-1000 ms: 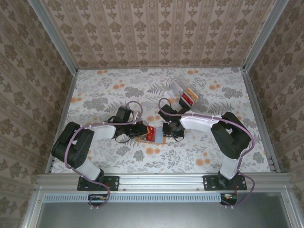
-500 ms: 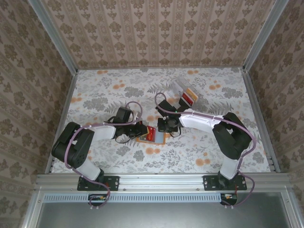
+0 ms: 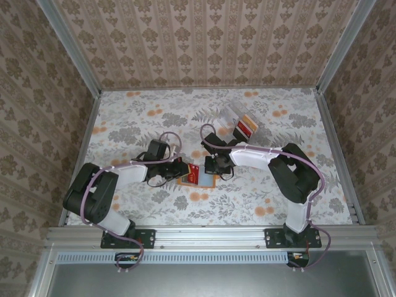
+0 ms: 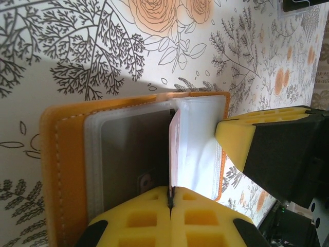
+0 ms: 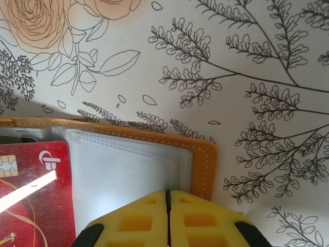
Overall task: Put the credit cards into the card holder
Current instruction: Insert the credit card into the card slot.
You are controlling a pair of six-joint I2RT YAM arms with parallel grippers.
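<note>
The orange card holder (image 3: 204, 182) lies open on the floral table between both grippers, its clear sleeves facing up. My left gripper (image 3: 184, 171) is shut on a red credit card (image 4: 174, 149), held edge-on with its far end among the card holder's (image 4: 56, 170) clear sleeves. The same red card (image 5: 31, 190) shows its chip side in the right wrist view. My right gripper (image 5: 166, 193) is shut with nothing between its pads, tips over the clear sleeve near the card holder's (image 5: 201, 154) stitched corner. Its yellow fingertip (image 4: 234, 136) stands just right of the card.
A clear plastic box (image 3: 240, 122) holding more cards, red and orange-yellow, sits behind the right gripper (image 3: 211, 165). Patterned walls and metal rails enclose the table on three sides. The arm bases stand at the near edge.
The right gripper has closed and shifted a little left and back onto the card holder's right side. The left gripper still holds the red card in about the same place.
</note>
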